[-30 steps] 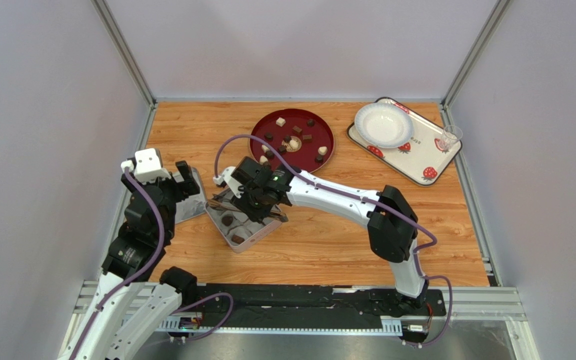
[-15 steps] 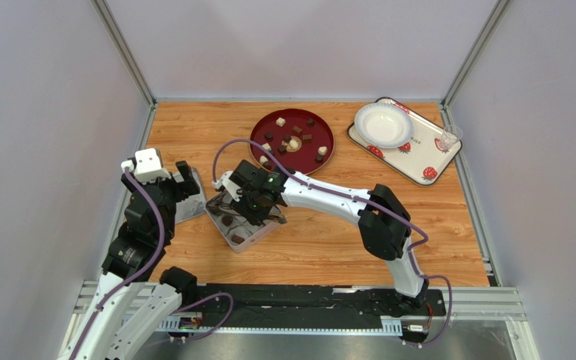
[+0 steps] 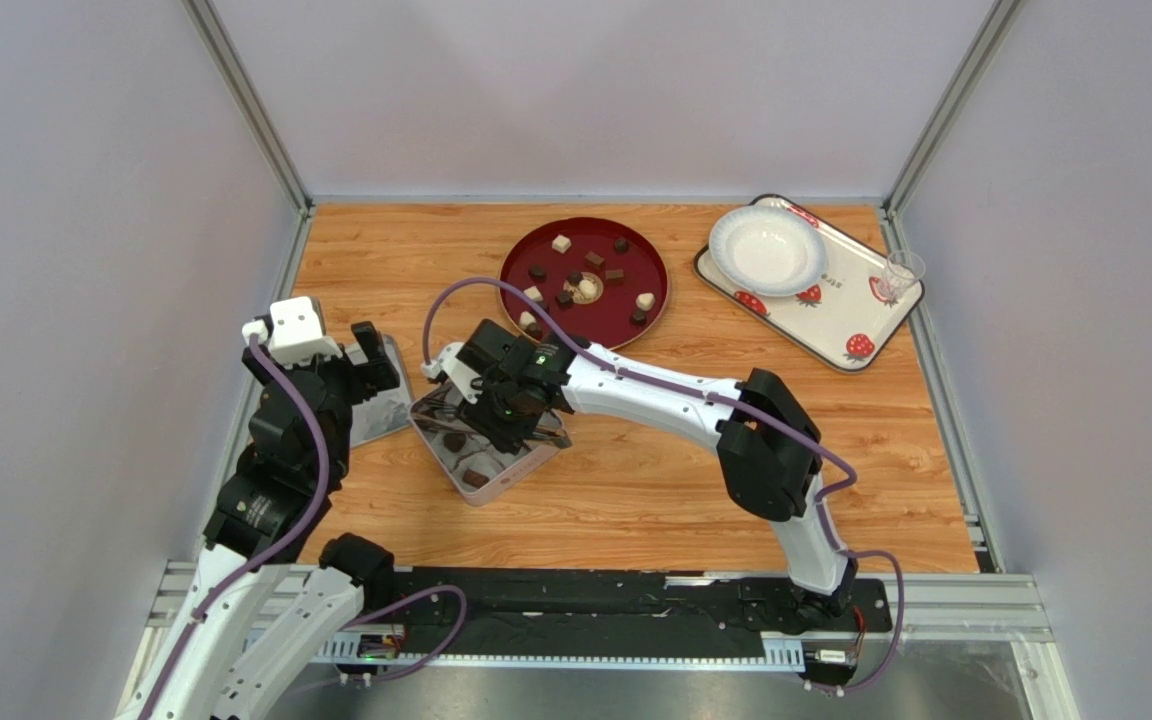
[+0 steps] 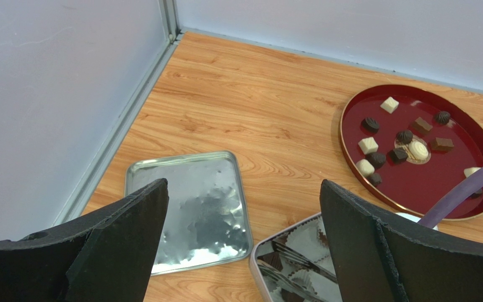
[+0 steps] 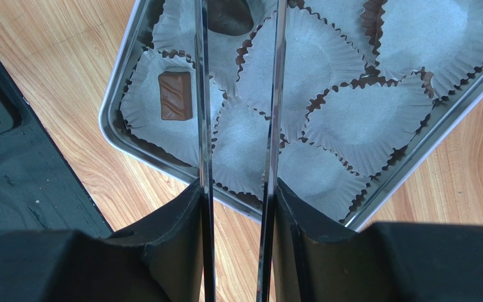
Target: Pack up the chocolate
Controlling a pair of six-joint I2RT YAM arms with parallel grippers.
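Right wrist view: right gripper (image 5: 236, 189) clamped on metal tongs (image 5: 203, 94); dark chocolate (image 5: 230, 16) between the blades, well beyond the fingers, inside the tin (image 5: 115, 119). Left gripper (image 4: 244, 195) spread wide near the lid (image 4: 187, 214).

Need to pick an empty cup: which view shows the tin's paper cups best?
Right wrist: the paper cups fill the frame, two holding chocolates, behind the tongs. Top external shows the tin small, half under the right arm. Left wrist catches only its corner.

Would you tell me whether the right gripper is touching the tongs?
Touching. In the right wrist view, the right gripper has its fingers pressed against the outer sides of the tongs.
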